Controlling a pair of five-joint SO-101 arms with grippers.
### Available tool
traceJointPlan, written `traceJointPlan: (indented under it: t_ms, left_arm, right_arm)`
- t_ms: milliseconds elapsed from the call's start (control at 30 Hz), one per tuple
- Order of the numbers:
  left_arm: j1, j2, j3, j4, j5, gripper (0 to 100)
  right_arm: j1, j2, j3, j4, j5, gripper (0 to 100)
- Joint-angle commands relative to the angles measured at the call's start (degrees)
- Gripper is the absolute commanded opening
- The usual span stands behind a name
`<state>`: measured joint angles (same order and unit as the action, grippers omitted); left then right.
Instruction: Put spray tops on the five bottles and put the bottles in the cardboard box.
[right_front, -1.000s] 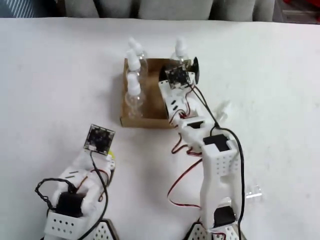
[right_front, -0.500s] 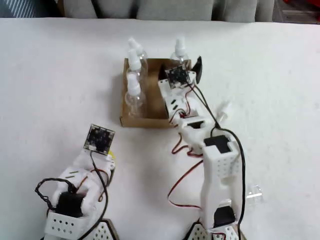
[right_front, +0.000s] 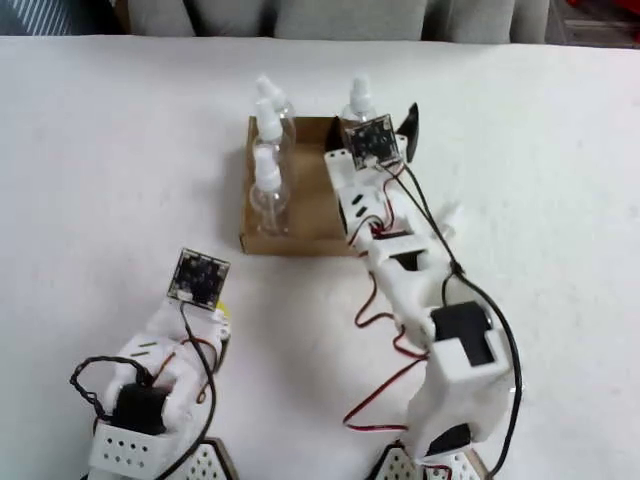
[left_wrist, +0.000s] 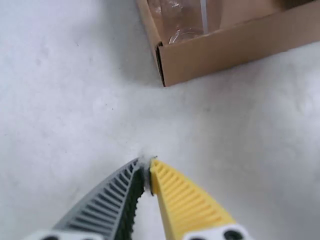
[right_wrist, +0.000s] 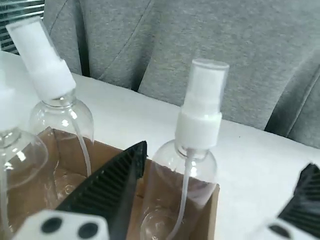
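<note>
While the left arm rests low at the near left of the white table (right_front: 120, 150), its left gripper (left_wrist: 148, 167) is closed on nothing. Its grey and yellow fingertips touch each other just above the tabletop, near the closest corner of the cardboard box (right_front: 310, 205).

The right arm lies forward along the box's right side. The right gripper (right_wrist: 225, 160) hangs at the box's far right corner with its black jaws spread wide apart. Between those jaws stands a clear spray bottle (right_wrist: 192, 170) with a white spray top (right_wrist: 202, 120) fitted on it. It is upright inside that corner of the box, and neither jaw appears to touch it.

Three more topped bottles stand upright in a row along the box's left wall: the far bottle (right_front: 268, 100), the middle bottle (right_front: 268, 140) and the near bottle (right_front: 268, 195).

A small whitish item (right_front: 447, 215) lies on the table just to the right of the right arm, outside the box. What it is cannot be told.
</note>
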<state>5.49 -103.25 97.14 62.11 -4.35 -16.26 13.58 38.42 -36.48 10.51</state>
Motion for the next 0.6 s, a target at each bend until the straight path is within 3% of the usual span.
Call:
traceJointPlan:
  t_ms: [0, 400, 567]
  left_arm:
    - [-0.6, 0.0, -0.1, -2.1, -0.4, 2]
    - [-0.7, 0.0, -0.1, -2.1, -0.4, 2]
    - [-0.7, 0.0, -0.1, -2.1, -0.4, 2]
  right_arm:
    - [0.2, -7.0, 0.8, 0.5, -0.5, 40.2]
    - [0.7, -30.0, 20.1, 0.6, -0.1, 40.0]
    - [0.7, -49.2, 32.7, 7.9, -0.1, 26.2]
